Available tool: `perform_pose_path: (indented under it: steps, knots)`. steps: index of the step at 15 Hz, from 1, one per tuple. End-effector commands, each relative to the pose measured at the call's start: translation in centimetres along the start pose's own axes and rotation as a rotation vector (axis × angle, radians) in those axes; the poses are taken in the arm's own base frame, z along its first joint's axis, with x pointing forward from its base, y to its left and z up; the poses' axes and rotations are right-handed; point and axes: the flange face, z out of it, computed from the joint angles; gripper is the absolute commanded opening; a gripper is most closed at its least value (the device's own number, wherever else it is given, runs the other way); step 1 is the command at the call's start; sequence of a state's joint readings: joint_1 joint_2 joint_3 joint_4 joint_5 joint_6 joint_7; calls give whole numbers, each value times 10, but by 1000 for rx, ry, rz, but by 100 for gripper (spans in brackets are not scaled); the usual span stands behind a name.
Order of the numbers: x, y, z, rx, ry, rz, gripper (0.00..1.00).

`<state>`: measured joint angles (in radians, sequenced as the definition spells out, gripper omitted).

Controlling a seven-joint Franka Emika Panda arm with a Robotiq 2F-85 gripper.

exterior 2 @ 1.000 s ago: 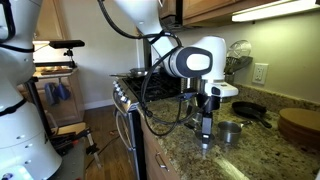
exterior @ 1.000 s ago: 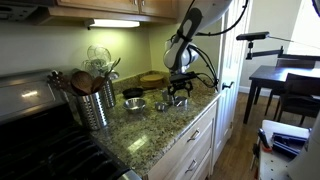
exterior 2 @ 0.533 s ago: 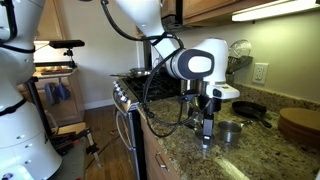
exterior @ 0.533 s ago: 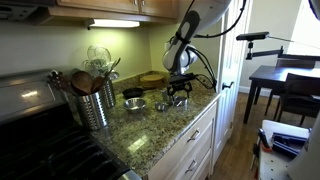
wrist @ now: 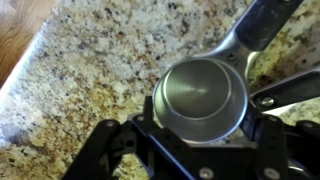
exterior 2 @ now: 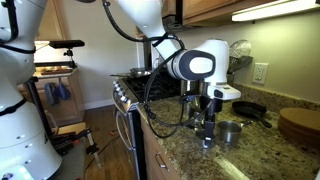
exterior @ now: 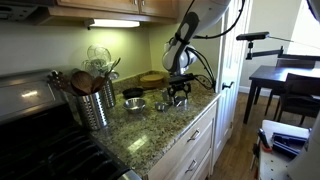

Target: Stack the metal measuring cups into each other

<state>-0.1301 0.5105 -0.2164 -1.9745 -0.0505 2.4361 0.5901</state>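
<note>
Your gripper [exterior 2: 207, 136] has scarcely shifted this past second, jaws closed on one metal measuring cup [wrist: 200, 98], but nothing is stacked yet.

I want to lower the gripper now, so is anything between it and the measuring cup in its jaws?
Nothing visible. In the wrist view the measuring cup lies uncovered on the granite counter, held between the gripper's fingers. A second handle lies close beside it, off to one side.
</note>
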Motion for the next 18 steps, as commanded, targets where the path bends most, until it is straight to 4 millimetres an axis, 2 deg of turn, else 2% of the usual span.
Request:
perform_pose_path:
  steps: [1,10,18]
  knots:
    - [4,1,-2,11,17,9,54]
    - [24,10,-25,14,58,28,54]
    - [50,5,-60,41,136,41,54]
